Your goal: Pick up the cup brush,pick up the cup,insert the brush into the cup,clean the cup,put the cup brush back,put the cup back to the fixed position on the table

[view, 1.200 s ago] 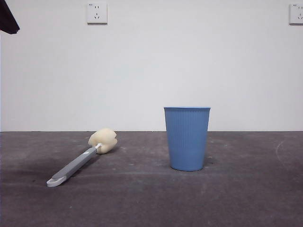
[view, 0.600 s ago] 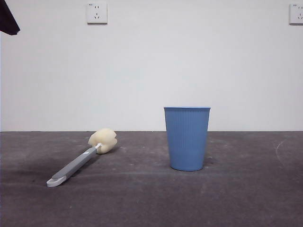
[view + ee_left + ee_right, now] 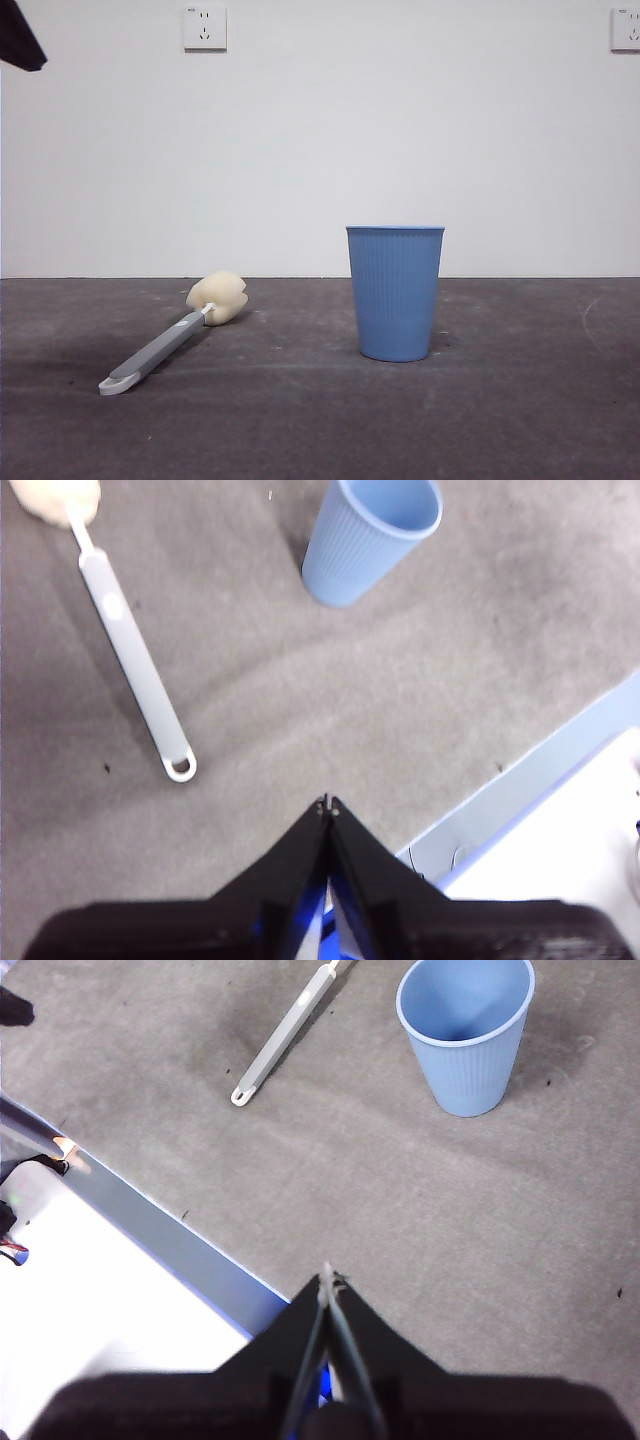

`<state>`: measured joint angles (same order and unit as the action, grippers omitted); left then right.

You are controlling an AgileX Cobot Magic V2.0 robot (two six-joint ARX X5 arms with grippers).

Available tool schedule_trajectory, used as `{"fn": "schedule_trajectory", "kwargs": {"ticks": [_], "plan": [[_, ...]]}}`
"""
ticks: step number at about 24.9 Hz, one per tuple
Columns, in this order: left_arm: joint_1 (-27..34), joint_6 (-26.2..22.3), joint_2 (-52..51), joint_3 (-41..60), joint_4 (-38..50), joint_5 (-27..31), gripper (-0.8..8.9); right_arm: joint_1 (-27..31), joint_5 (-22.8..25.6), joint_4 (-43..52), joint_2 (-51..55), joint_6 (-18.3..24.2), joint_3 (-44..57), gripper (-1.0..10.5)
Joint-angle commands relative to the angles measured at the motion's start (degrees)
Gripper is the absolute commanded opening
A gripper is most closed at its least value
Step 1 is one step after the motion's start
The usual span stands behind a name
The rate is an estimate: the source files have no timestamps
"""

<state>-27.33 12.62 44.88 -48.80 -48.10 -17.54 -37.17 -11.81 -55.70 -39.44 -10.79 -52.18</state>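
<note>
Picking up the brush [image 3: 165,345] calls for parting the left gripper's [image 3: 328,806] pressed-together jaws, straddling the grey handle mid-length; right gripper [image 3: 328,1278], likewise closed, takes the cup [image 3: 395,292].

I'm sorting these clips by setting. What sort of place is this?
Probably a lab or test bench rather than a kitchen: a bare white wall with two sockets, a plain dark grey table, and only a blue cup and a cup brush laid out.

Dark grey table [image 3: 520,420] carries upright blue cup [image 3: 395,292] and, well apart, cup brush [image 3: 172,336] lying flat.
</note>
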Motion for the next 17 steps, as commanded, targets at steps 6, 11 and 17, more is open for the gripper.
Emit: {"fn": "schedule_trajectory", "kwargs": {"ticks": [6,11,17], "plan": [[-0.28,-8.09,-0.15,0.42,9.64,5.99,-0.04,-0.15,0.15,0.28,0.09,-0.57,0.04,0.0],[3.54,-21.88,-2.4,0.44,29.18,6.73,-0.04,-0.11,0.15,0.28,0.09,-0.57,0.04,0.0],[15.17,-26.82,-5.92,0.46,39.95,1.77,-0.04,-0.11,0.15,0.28,0.09,-0.57,0.04,0.0]]}}
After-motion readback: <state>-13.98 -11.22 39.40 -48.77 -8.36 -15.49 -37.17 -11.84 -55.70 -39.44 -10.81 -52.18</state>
